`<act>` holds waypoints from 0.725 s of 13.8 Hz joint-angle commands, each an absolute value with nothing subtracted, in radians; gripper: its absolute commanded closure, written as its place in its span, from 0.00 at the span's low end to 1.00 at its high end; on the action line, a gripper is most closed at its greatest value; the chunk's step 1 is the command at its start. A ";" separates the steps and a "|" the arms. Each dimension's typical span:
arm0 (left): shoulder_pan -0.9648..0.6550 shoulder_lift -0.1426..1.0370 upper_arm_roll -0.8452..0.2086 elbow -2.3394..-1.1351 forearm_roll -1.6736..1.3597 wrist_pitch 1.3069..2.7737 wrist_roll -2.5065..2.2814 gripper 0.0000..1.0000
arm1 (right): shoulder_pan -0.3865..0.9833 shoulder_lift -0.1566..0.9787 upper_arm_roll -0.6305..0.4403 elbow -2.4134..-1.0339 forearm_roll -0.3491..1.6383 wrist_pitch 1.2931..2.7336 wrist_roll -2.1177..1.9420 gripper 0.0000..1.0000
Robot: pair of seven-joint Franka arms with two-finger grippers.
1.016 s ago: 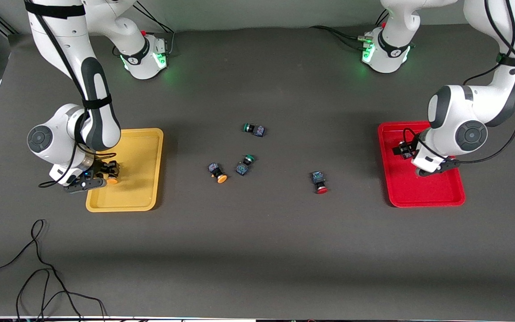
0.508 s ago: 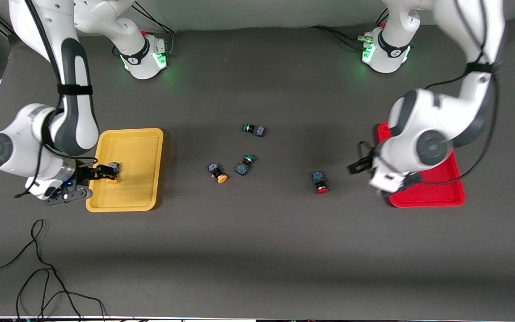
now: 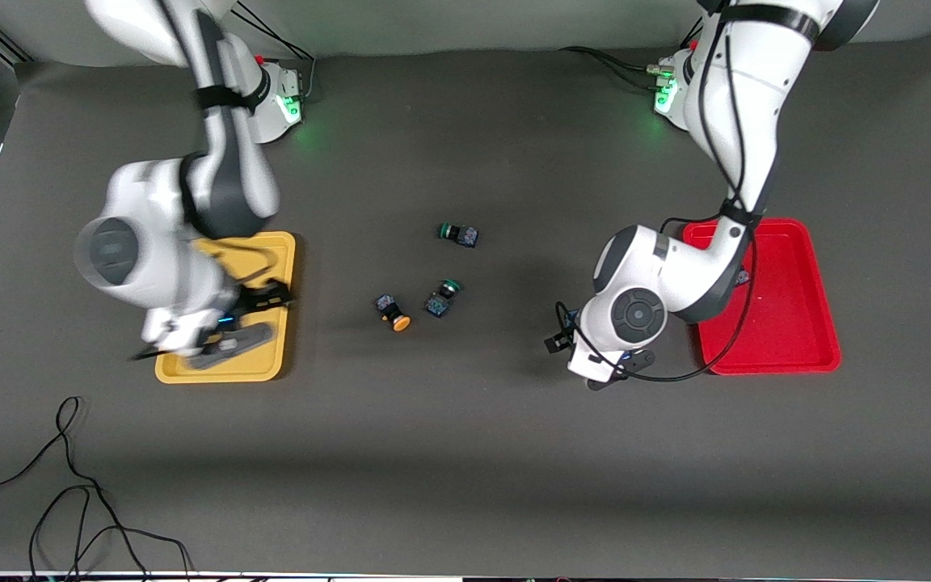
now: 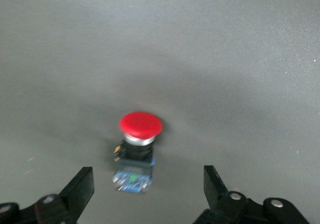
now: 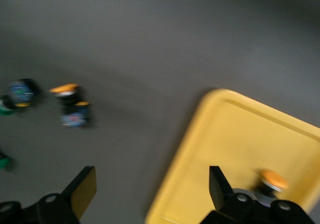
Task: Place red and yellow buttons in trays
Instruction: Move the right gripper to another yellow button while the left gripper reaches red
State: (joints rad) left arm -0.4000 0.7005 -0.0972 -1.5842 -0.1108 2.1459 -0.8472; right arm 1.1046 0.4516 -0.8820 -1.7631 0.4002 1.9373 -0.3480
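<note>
Two-arm sorting of buttons by colour, mid-task. The left gripper (image 3: 591, 356) hangs with jaws spread and empty directly over the loose red button (image 4: 138, 149), which lies on the bare table (image 3: 465, 453) between the red tray (image 3: 793, 323) and the middle cluster; in the front view the arm hides this button, and only the left wrist view shows it framed between the two fingers (image 4: 80, 189). A dark switch body (image 3: 743, 278) shows in the red tray at the arm's edge; its cap colour cannot be told. The right gripper (image 3: 219, 335) is over the yellow tray (image 3: 284, 267), jaws released and empty, with one yellow button (image 5: 270, 181) lying in that tray beside a finger. A second yellow button (image 3: 393, 313) lies on the table in the middle, just beside a green button (image 3: 442, 297); another green button (image 3: 459, 234) lies farther from the camera.

Step in hand, as judged: the left arm is set to pick the red button, while the right arm turns toward the remaining yellow one. The next move calls for a straight descent by the left gripper, a close on the dark body below the cap, then transfer to the red tray. The right arm must avoid the adjacent green button.
</note>
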 commanded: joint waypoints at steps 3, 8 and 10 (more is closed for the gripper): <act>-0.423 0.709 -0.081 -1.635 -0.091 2.227 -0.844 0.07 | 1.120 0.532 -0.701 -1.738 0.422 2.055 -0.344 0.00; -0.419 0.709 -0.081 -1.675 -0.038 2.255 -0.815 0.43 | 1.120 0.615 -0.571 -1.873 0.420 2.395 -0.347 0.00; -0.414 0.698 -0.081 -1.674 -0.040 2.240 -0.818 1.00 | 1.118 0.661 -0.551 -1.881 0.422 2.469 -0.344 0.00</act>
